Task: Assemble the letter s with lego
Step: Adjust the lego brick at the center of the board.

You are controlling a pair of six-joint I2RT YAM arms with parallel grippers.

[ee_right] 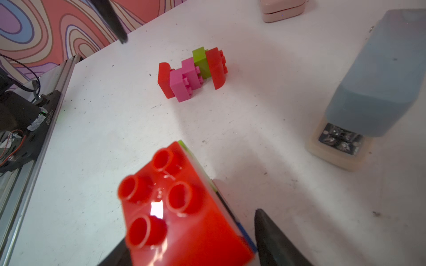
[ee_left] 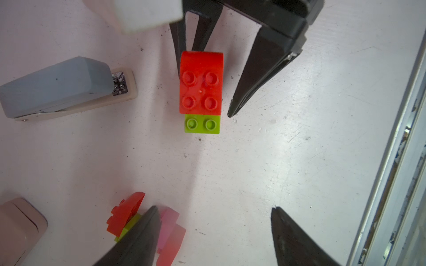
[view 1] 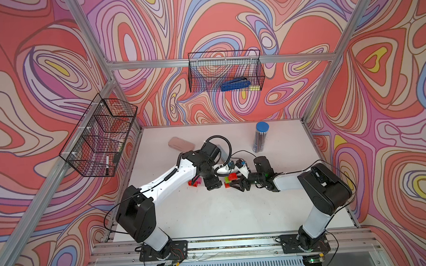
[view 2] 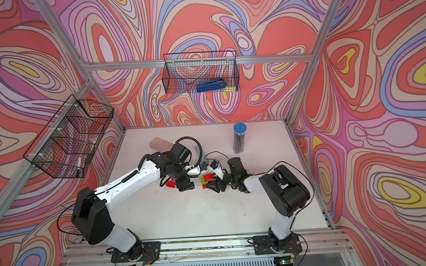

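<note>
1. One white bench [view 1: 210, 212] is seen carrying everything, and both arms are stretched to its middle.
2. Two wire baskets are hung on the walls: a back basket [view 1: 224, 52], in which a blue stapler [view 1: 234, 85] is laid, and a side basket [view 1: 94, 148].
3. Toward the far right of the bench, a blue-lidded tube [view 1: 260, 137] is stood upright. A pink case [view 1: 181, 144] is laid at the far left.
4. A grey-blue stapler [ee_left: 57, 87] is laid on the bench near the lego, apart from it.
5. The left claw [ee_left: 214, 208] is held wide with nothing between its fingers. One finger is seen in front of a cluster [ee_right: 191, 73] of joined red, pink and lime green pieces, which is laid on its side.
6. The right claw [ee_left: 204, 94] is set part-open around a small stack at mid-bench, and a gap is seen between one finger and the stack.
7. In that stack a red brick [ee_left: 200, 83] is seated on a lime green brick [ee_left: 202, 124], apart from the cluster.
</note>
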